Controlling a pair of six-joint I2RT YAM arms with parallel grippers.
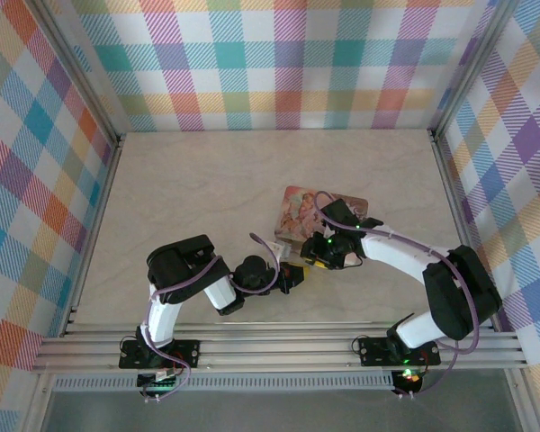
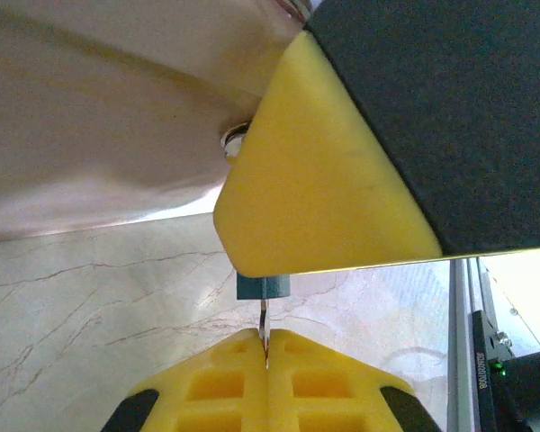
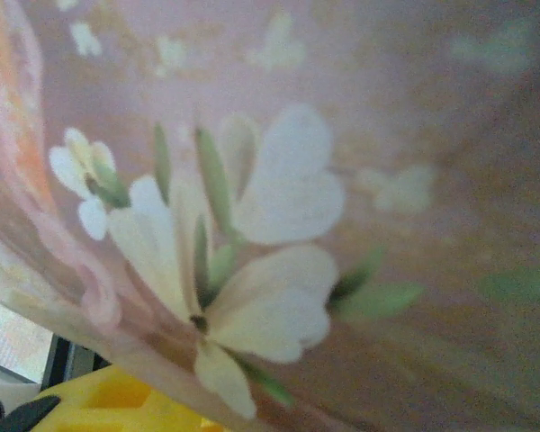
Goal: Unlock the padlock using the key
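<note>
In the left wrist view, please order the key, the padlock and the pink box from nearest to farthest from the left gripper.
1. key, pinched in the left gripper.
2. padlock, just above, at the key's tip.
3. pink box, beyond, upper left.

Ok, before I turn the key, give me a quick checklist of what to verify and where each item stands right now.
1. Key held: ok. The left gripper is shut on the key.
2. Key lined up with the padlock: ok. Its tip reaches the blue body.
3. Key fully seated in the keyhole: cannot tell. The entry point is hidden.
4. Padlock braced: cannot tell. A finger of the right gripper lies over it, but the grip itself is hidden.
5. Shackle open or shut: cannot tell. A silvery bit shows at the edge of the pink box.
</note>
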